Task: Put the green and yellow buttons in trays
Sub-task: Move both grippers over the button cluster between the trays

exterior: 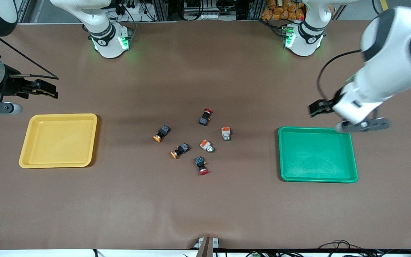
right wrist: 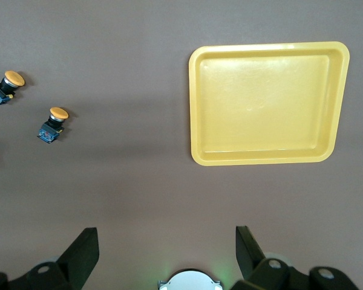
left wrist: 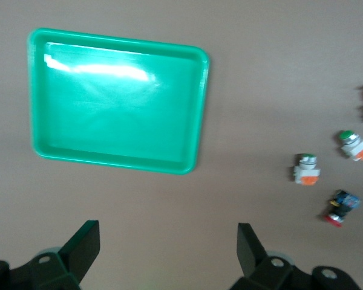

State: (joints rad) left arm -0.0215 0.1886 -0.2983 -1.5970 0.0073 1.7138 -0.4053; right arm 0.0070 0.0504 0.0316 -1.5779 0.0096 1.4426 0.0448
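Two yellow-capped buttons [exterior: 161, 133] [exterior: 179, 150] and two green-capped buttons [exterior: 226, 133] [exterior: 207, 145] lie in a loose cluster at the table's middle. The empty yellow tray [exterior: 58, 140] sits toward the right arm's end, the empty green tray [exterior: 316, 154] toward the left arm's end. My left gripper [exterior: 316, 107] is open and empty, up in the air by the green tray's [left wrist: 118, 103] farther edge. My right gripper [exterior: 46, 91] is open and empty, above the table near the yellow tray [right wrist: 266, 103]. The right wrist view shows both yellow-capped buttons [right wrist: 5, 86] [right wrist: 53, 123].
Two black-bodied switches with red caps [exterior: 205, 116] [exterior: 201, 165] lie in the same cluster, one farther from the front camera and one nearer. The left wrist view shows the green-capped buttons [left wrist: 305, 169] [left wrist: 354, 145] and a red-capped switch [left wrist: 340, 206].
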